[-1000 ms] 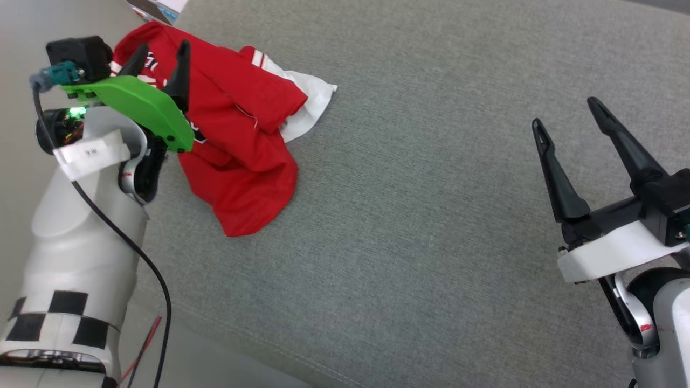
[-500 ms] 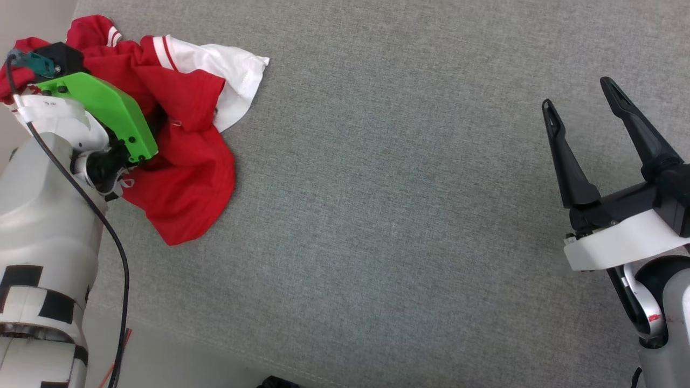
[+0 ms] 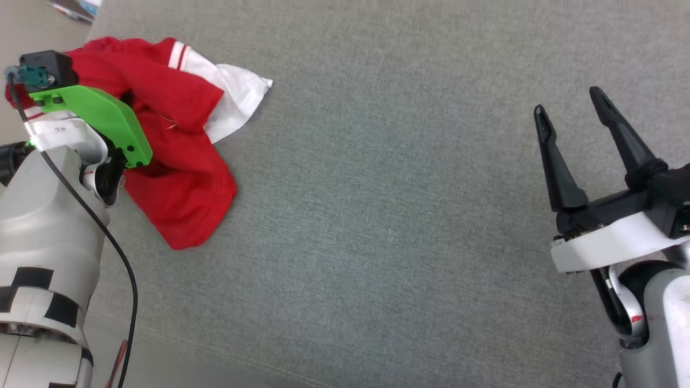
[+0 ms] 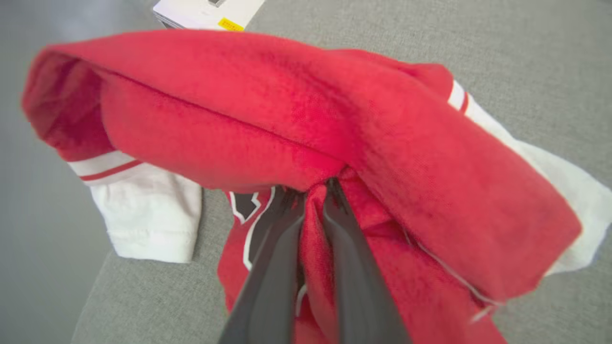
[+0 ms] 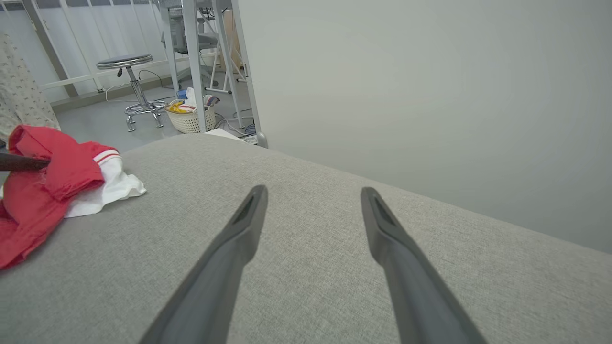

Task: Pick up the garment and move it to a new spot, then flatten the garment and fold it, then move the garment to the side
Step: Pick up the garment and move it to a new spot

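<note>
The garment (image 3: 172, 161), a red jersey with white sleeves, lies bunched at the far left corner of the grey fabric-covered worktop (image 3: 377, 215), close to its left edge. One white sleeve (image 3: 237, 91) with red-white striped trim (image 3: 178, 54) spreads flat toward the middle. In the left wrist view the other white sleeve (image 4: 148, 224) hangs at the worktop's edge. Part of a black print outlined in white (image 4: 248, 210) shows under the red folds, too little of it to read.

The left pincer (image 4: 318, 191) is closed on a gathered fold of the red cloth. The fabric is squeezed between its two dark fingers (image 4: 272, 267) and drapes over their tips in a raised hump. From the right wrist view one of those fingers (image 5: 19, 163) enters the red cloth from the left, while the garment's lower part rests on the worktop. In the head view a green bracket (image 3: 102, 113) on the left wrist covers the grip. A white tag (image 3: 56, 128) on that wrist carries small marks that cannot be read.

The right pincer (image 3: 567, 99) hovers well apart over the right side of the worktop, fingers spread wide with nothing between them.

Beyond the garment, a white box (image 4: 205, 9) with a yellow label lies beside the worktop by the corner, its writing too small to read. Farther off on the floor, a pale basket (image 5: 189, 119) holds yellow and other coloured items, near a round stool (image 5: 126, 62).
</note>
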